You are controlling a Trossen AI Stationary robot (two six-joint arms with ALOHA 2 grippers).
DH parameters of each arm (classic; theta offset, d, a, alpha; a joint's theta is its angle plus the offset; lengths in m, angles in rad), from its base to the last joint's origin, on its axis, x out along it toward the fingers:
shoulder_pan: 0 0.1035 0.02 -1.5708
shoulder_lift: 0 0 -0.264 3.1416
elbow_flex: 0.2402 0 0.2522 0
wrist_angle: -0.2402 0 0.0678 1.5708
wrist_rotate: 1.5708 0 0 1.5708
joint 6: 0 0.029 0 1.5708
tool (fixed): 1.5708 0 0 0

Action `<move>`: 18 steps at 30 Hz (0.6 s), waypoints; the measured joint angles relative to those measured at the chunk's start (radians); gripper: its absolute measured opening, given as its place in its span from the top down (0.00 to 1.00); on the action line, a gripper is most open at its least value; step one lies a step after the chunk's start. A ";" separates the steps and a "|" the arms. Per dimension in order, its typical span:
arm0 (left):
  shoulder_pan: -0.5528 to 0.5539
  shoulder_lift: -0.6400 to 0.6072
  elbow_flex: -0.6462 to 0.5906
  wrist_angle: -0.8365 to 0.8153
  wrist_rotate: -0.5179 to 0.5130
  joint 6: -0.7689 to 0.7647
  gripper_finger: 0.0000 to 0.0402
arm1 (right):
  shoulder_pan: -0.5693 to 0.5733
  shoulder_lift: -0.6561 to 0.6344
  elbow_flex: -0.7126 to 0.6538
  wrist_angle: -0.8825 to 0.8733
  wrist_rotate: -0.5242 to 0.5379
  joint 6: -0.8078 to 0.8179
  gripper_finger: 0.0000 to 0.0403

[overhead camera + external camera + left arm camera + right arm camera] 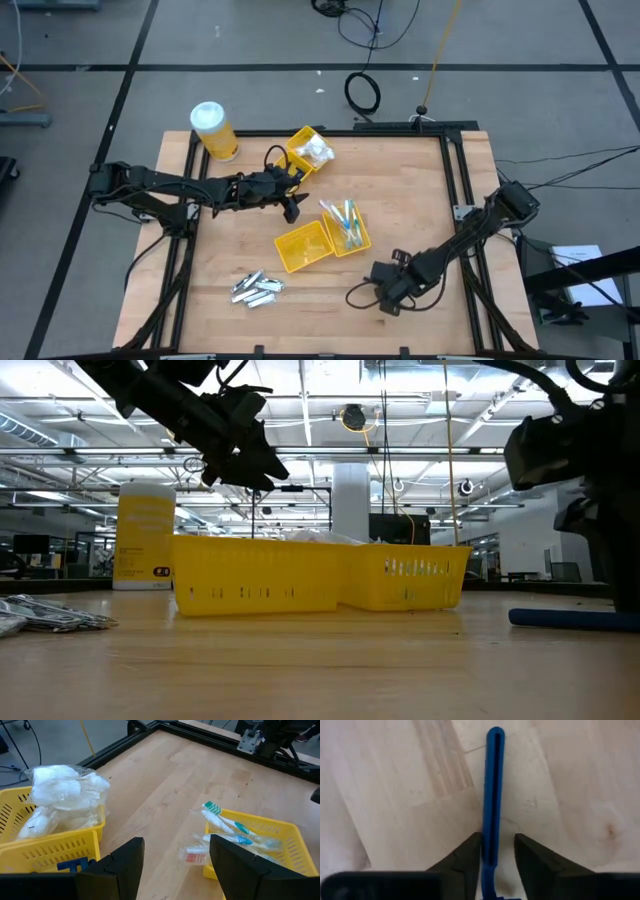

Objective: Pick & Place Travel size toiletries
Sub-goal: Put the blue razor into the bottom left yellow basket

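A thin dark-blue razor stick [492,795] lies flat on the wooden bench [400,200], near the front right. The right gripper [496,857] is down over it, its jaws standing either side of the stick's near end with a sliver of gap on each side, not yet clamped. The stick looks light, stiff and smooth, so it may slip or pivot; a hold nearer its middle, square across the narrow width, seems safest.

The left gripper [175,865] hangs above the bench between the trays, jaws apart and empty.

Four yellow trays sit on the bench. The far tray [60,847] holds white crinkly packets [65,790], soft and bulky, heaped above the rim. A second tray [280,827] holds slim pale sticks in clear wrap [225,822], some poking over its edge. The front tray [303,247] looks empty. Short silver-grey tubes [257,288] lie loose in a cluster on the bench at front left. A yellow jar with a white lid [212,130] stands at the far left corner.
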 joint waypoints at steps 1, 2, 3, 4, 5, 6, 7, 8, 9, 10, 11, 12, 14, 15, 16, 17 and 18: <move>0.000 0.000 0.000 0.000 0.000 0.000 0.44 | 0.000 -0.001 -0.013 0.014 -0.002 0.005 0.77; 0.000 0.000 0.000 0.000 0.000 0.000 0.44 | 0.000 -0.002 -0.021 0.016 -0.002 0.009 0.80; 0.000 0.000 0.000 0.000 0.000 0.000 0.44 | 0.000 -0.001 -0.027 0.012 -0.001 0.012 0.84; 0.000 0.000 0.000 0.000 0.000 0.000 0.44 | 0.000 0.001 -0.031 0.012 -0.004 0.012 0.88; 0.000 0.000 0.000 0.000 0.000 0.000 0.44 | 0.000 0.002 -0.035 0.010 -0.004 0.010 0.92; 0.000 0.000 0.000 0.000 0.000 0.000 0.44 | 0.000 0.001 -0.037 0.012 -0.004 0.002 0.95; 0.000 0.000 0.000 0.000 0.000 0.000 0.44 | 0.000 0.001 -0.037 0.013 -0.004 -0.010 0.95; 0.000 0.000 0.000 0.000 0.000 0.000 0.44 | 0.000 0.002 -0.037 0.013 -0.002 -0.016 0.95; 0.000 0.000 0.000 0.000 0.000 0.001 0.44 | 0.000 0.002 -0.037 0.013 0.002 -0.020 0.95; 0.000 0.000 0.000 0.000 0.000 0.003 0.44 | 0.000 0.000 -0.037 0.014 0.011 -0.025 0.95; 0.000 0.000 0.000 0.000 0.000 0.004 0.44 | 0.000 -0.003 -0.037 0.017 0.024 -0.033 0.95; 0.000 0.000 0.000 0.000 0.000 0.004 0.44 | 0.000 -0.015 -0.037 0.020 0.045 -0.040 0.95; 0.000 0.000 0.000 0.001 0.000 0.005 0.44 | 0.000 -0.054 -0.038 0.023 0.094 -0.056 0.95; 0.000 0.000 0.000 0.001 0.000 0.006 0.44 | 0.000 -0.083 -0.042 0.029 0.115 -0.064 0.95; 0.000 0.000 0.000 0.001 0.000 0.007 0.44 | 0.001 -0.113 -0.046 0.010 0.148 -0.073 0.95; 0.000 0.000 0.000 0.002 0.000 0.007 0.44 | 0.002 -0.147 -0.049 -0.008 0.196 -0.088 0.95; 0.000 0.000 0.000 0.001 0.000 0.007 0.44 | 0.001 -0.190 -0.049 0.001 0.237 -0.100 0.95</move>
